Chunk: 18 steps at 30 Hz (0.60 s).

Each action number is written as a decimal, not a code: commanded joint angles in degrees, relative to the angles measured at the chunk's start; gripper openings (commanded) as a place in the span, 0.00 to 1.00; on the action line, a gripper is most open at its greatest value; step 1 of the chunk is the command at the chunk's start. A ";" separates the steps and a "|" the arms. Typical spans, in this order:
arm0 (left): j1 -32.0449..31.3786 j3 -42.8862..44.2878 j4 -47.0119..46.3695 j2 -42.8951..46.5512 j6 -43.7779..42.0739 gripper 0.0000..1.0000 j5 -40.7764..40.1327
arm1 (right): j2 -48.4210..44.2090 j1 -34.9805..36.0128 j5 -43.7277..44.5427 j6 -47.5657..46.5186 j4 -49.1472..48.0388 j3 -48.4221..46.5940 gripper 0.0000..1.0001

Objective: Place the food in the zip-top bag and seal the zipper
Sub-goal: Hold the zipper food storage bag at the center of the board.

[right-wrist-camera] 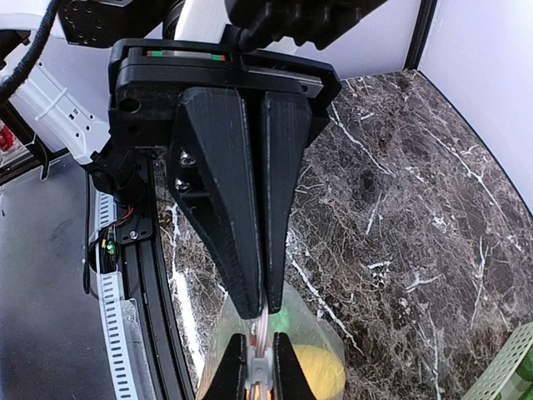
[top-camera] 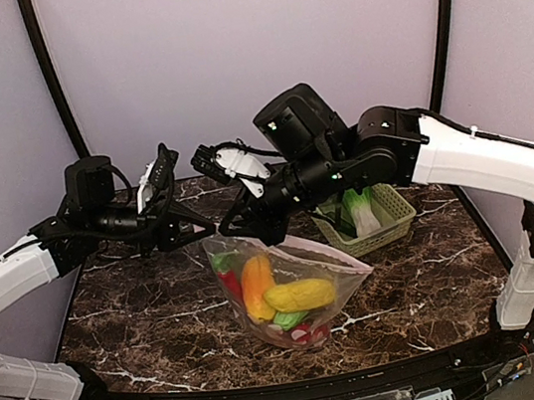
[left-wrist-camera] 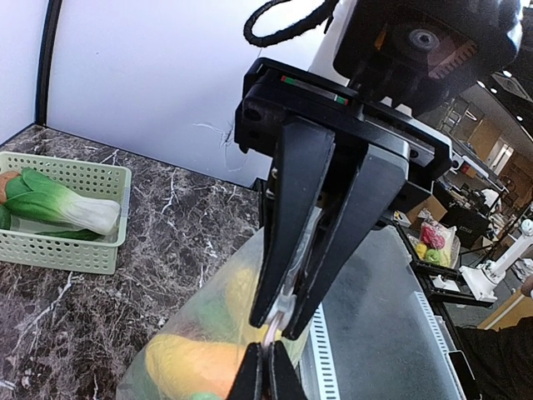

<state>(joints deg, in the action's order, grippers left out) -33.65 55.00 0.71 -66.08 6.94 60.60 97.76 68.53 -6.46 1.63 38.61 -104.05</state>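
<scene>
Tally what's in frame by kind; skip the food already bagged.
zip-top bag: 1
basket: 1
bok choy: 1
grippers: 2, left gripper and right gripper, both shut on the zipper
Total: 5
Other pieces in the basket are too hidden to count.

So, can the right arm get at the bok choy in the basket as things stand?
Probably not yet: the right gripper is shut on the bag's zipper, so it must let go first. The bok choy lies uncovered.
</scene>
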 commanded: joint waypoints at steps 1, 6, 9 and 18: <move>-0.19 -1.45 -2.68 1.79 0.13 0.01 -2.49 | -2.34 -0.06 -0.46 1.90 -0.37 0.43 0.00; -0.10 -1.82 -1.07 3.56 -1.76 0.01 -7.46 | -3.70 -0.15 0.31 4.46 3.13 1.29 0.00; 0.07 -1.52 0.68 3.88 -2.52 0.01 -8.49 | -4.88 -0.15 0.54 5.80 5.58 2.40 0.00; 1.37 -1.59 0.70 4.56 -2.57 0.01 -8.51 | -9.28 -0.16 1.92 7.50 10.06 5.87 0.00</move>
<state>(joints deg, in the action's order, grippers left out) -35.11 54.19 -0.12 -63.99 5.10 55.35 94.56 68.49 -5.87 7.77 37.04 -100.05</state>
